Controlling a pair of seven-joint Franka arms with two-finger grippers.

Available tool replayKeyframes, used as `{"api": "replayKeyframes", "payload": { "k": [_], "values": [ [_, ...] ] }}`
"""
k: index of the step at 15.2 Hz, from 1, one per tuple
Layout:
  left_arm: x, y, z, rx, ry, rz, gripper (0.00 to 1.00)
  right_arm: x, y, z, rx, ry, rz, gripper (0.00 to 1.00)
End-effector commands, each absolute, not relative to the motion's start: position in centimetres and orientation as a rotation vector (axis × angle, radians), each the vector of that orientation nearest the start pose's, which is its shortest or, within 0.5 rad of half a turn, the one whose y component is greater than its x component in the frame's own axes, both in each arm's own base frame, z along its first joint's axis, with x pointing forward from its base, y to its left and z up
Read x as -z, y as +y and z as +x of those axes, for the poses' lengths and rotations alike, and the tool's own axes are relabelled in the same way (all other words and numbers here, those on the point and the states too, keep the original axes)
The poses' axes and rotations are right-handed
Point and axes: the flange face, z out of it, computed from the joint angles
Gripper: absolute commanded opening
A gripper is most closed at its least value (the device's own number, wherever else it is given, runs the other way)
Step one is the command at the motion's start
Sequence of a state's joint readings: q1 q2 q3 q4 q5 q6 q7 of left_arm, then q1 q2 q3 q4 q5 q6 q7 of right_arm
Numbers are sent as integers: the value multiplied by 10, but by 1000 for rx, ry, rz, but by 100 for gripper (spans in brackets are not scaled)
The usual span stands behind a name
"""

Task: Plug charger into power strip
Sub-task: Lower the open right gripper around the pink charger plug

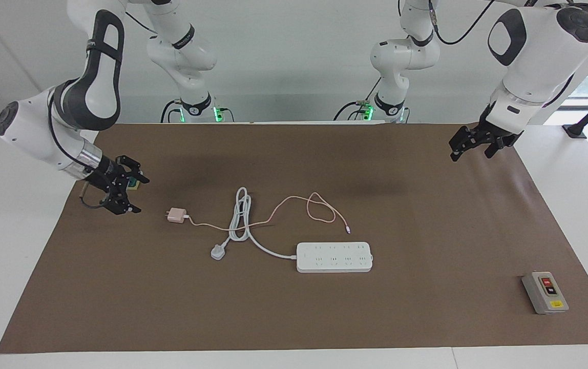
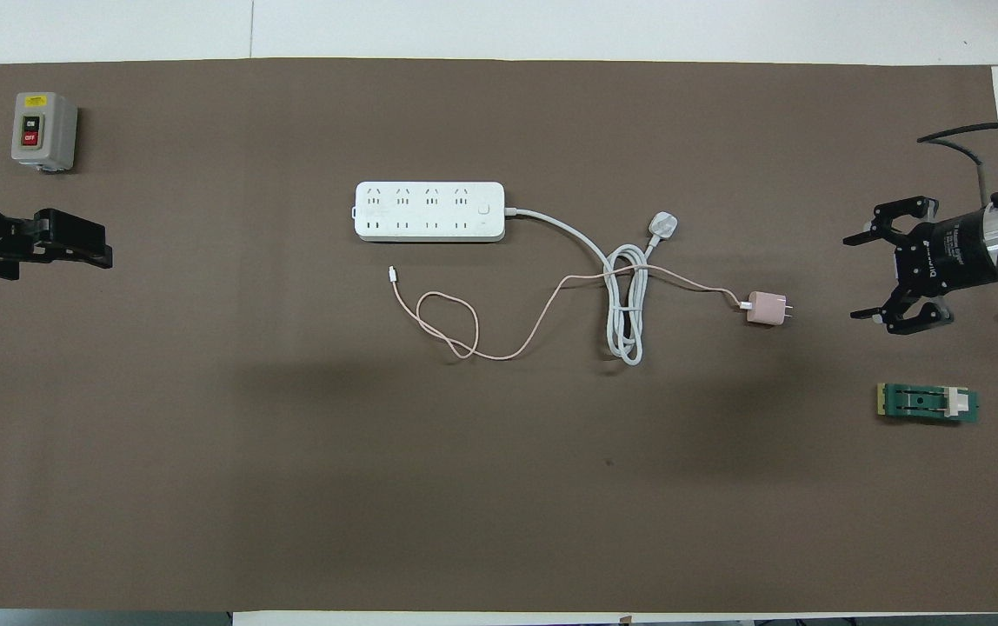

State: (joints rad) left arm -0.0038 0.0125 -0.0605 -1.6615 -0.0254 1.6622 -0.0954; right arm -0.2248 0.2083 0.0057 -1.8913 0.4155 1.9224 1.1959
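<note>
The pale pink charger lies on the brown mat with its prongs toward the right arm's end of the table. Its thin pink cable loops across the coiled white cord toward the power strip. The strip lies flat, farther from the robots than the charger, with nothing in its sockets. My right gripper hangs open well above the mat, a short way from the charger's prong end, and touches nothing. My left gripper waits open over the mat at the left arm's end.
A white three-pin plug ends the strip's coiled cord between charger and strip. A grey switch box stands far out at the left arm's end. A green fixture lies near the right gripper, nearer to the robots.
</note>
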Motion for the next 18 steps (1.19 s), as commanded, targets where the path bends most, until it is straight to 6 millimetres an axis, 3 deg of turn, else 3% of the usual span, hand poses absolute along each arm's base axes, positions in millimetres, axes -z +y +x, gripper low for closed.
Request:
{"api": "replayKeyframes", "payload": {
  "k": [1, 5, 11, 18],
  "values": [
    [-583, -35, 555, -16, -59, -3173, 100, -367, -100, 592, -460, 1990, -2000, 100],
    [-583, -35, 555, -16, -59, -3173, 100, -347, -98, 591, -487, 1913, -2023, 100],
    [-583, -35, 555, -16, -57, -3173, 100, -322, -93, 573, -509, 1954, -1896, 100],
    [-583, -35, 555, -16, -57, -3173, 100, -310, -87, 556, -561, 1990, -1847, 100]
  ]
}}
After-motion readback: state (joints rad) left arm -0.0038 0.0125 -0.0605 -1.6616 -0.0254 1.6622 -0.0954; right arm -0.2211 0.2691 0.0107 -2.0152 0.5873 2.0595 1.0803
